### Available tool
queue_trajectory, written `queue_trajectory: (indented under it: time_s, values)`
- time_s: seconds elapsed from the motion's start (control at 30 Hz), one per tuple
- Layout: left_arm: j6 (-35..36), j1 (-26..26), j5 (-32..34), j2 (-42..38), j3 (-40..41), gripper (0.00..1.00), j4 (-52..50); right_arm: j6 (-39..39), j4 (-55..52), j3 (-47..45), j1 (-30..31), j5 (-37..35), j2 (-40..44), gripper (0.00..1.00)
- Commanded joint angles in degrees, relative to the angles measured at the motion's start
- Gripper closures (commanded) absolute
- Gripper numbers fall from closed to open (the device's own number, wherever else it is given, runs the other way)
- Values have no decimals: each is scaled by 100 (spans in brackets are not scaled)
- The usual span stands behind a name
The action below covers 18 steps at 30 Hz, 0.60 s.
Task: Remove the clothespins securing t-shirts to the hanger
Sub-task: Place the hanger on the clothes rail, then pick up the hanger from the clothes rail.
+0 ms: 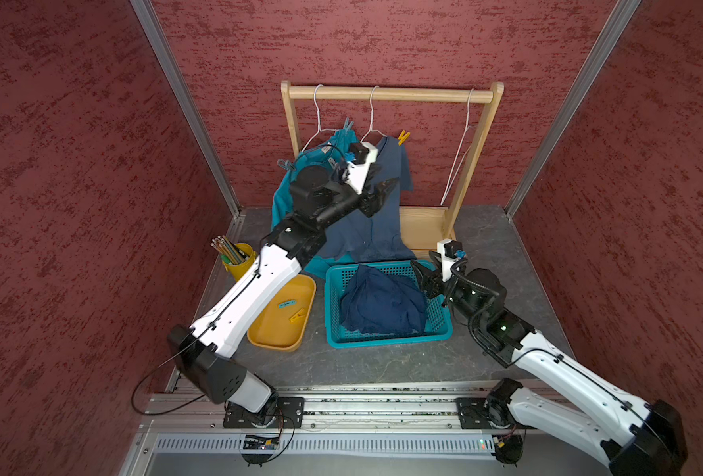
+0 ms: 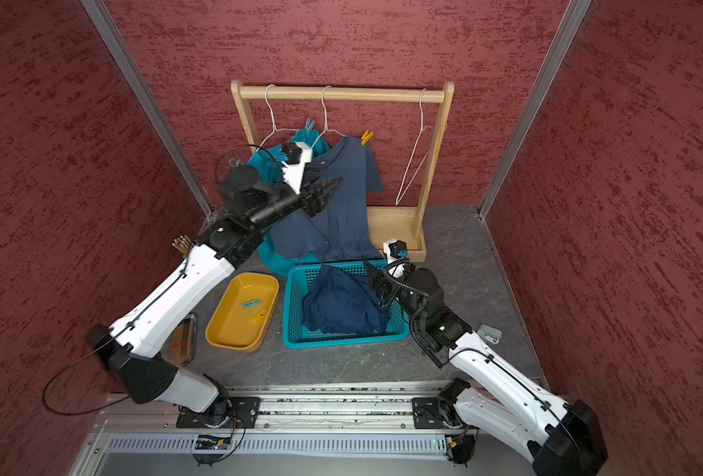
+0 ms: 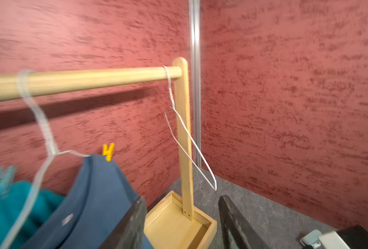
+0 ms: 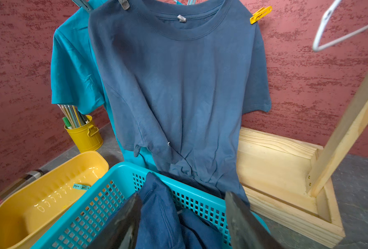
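The left fingers hang wide and empty up beside the slate shirt, I'd guess to reach the yellow pin clipping its shoulder to the hanger, while the right fingers hover spread and empty over the basket holding the navy shirt.

The left black parallel gripper is raised high, jaws parted and empty; the right black parallel gripper sits low, jaws parted.
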State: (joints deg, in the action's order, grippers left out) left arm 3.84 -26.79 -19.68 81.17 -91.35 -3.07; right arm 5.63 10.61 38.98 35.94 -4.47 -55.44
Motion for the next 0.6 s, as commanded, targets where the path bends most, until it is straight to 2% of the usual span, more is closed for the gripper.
queue_trajectory:
  time_s: [0.0, 0.13, 0.23, 0.4, 0.57]
  values:
    - [-614, 800, -486, -644, 823, 48, -359, 334, 343, 350, 11, 291, -353, 36]
    - [-1098, 2011, -1464, -1058, 1241, 49, -643, 619, 443, 628, 9, 656, -851, 37]
    - [-1104, 2537, -2143, -992, 1216, 50, -850, 968, 660, 788, 45, 966, -1241, 36]
    - [-708, 2620, -2388, -727, 1152, 49, -833, 1357, 713, 1156, 259, 1133, -1877, 37]
    - [-390, 2522, -2470, -247, 781, 49, -994, 1425, 780, 1218, 422, 969, -2098, 37]
